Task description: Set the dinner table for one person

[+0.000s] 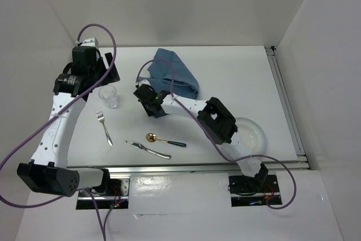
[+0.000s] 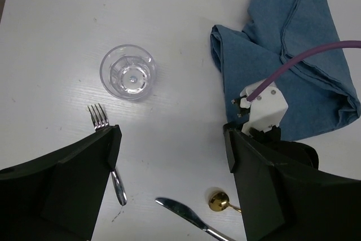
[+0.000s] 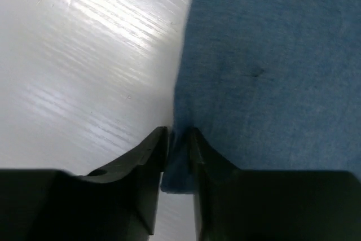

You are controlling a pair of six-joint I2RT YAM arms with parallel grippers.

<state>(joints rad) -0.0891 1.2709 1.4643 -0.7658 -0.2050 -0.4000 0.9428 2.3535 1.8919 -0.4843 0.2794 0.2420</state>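
The white dinner table (image 1: 237, 77) holds a crumpled blue cloth placemat (image 1: 172, 74) at the back middle. My right gripper (image 1: 149, 101) is shut on the placemat's near left edge (image 3: 179, 156), low at the table. My left gripper (image 1: 93, 74) is open and empty, held above the clear glass (image 1: 109, 96). In the left wrist view the glass (image 2: 128, 73) stands upright ahead of the fingers, with the fork (image 2: 104, 139), the knife (image 2: 186, 215) and the gold spoon (image 2: 219, 201) below them. A clear plate (image 1: 248, 134) lies at the right, partly under my right arm.
The fork (image 1: 104, 127), knife (image 1: 148, 149) and gold spoon with dark handle (image 1: 164, 140) lie loose near the front middle. A silver rail (image 1: 197, 167) runs along the near edge and another along the right edge (image 1: 287, 105). White walls enclose the table.
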